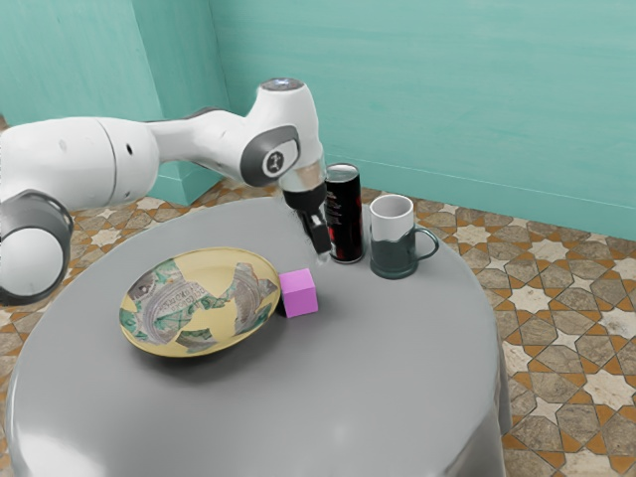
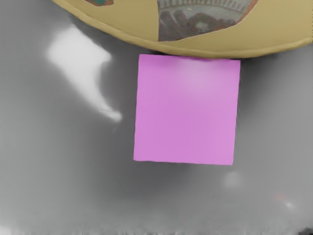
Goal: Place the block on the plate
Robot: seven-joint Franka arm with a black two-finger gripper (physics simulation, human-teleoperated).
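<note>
Your black robotic hand [image 1: 321, 252] hangs above the round, grey-covered tabletop [image 1: 397, 383]; I can't tell whether it's open or closed. Below it, your pink cube-shaped block [image 1: 299, 294] sits on the tabletop, right beside the rim of the round yellow plate with patchwork patterns [image 1: 204, 301].

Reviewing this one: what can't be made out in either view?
Exterior view: lettering on the can, too small.
Exterior view: the mug's inner bottom, hidden by its wall.
Exterior view: whether the pincer is open or shut, too small.
Wrist view: most of the plate, cut off by the edge.
Both: the block's underside, hidden by the block itself.
</note>
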